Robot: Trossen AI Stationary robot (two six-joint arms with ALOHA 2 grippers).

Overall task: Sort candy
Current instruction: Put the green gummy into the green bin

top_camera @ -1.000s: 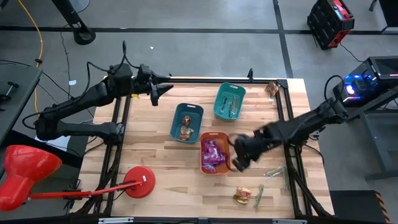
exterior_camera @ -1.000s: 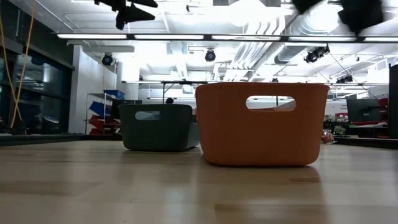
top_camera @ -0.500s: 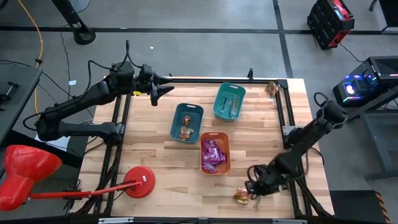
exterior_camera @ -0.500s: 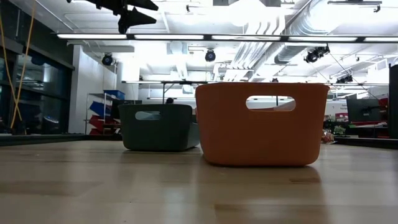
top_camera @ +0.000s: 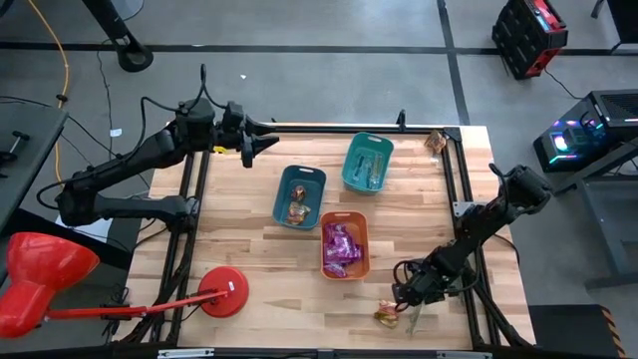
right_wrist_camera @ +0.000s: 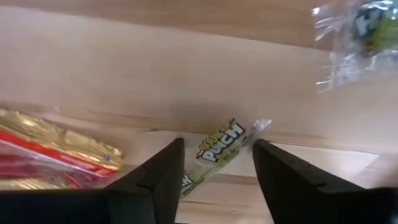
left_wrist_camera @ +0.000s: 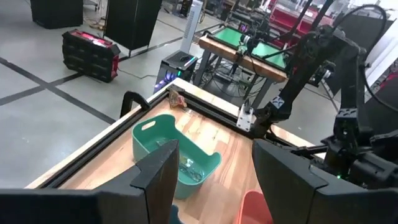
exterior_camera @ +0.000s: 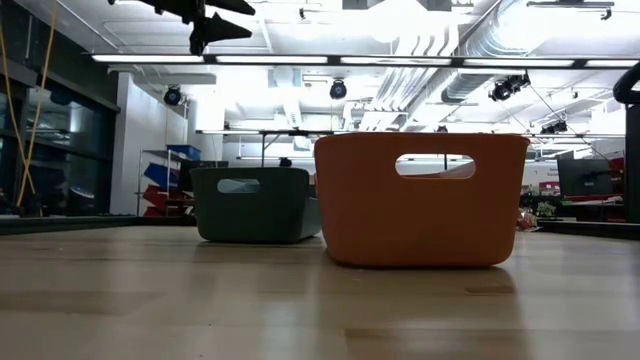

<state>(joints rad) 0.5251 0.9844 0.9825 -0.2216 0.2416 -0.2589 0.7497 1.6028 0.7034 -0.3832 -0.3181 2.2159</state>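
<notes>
Candy stick (right_wrist_camera: 219, 151), pale green, flat on the near-right surface (top_camera: 259, 269) between the right gripper's (top_camera: 404, 299) spread fingers (right_wrist_camera: 163, 177): lower squarely, then pinch midway; left gripper (left_wrist_camera: 211, 180) parked far-left, released.

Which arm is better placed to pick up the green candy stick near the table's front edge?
The right. Its gripper is open directly over the green stick, beside the gold-wrapped candy. The left gripper waits raised at the table's far corner.
</notes>
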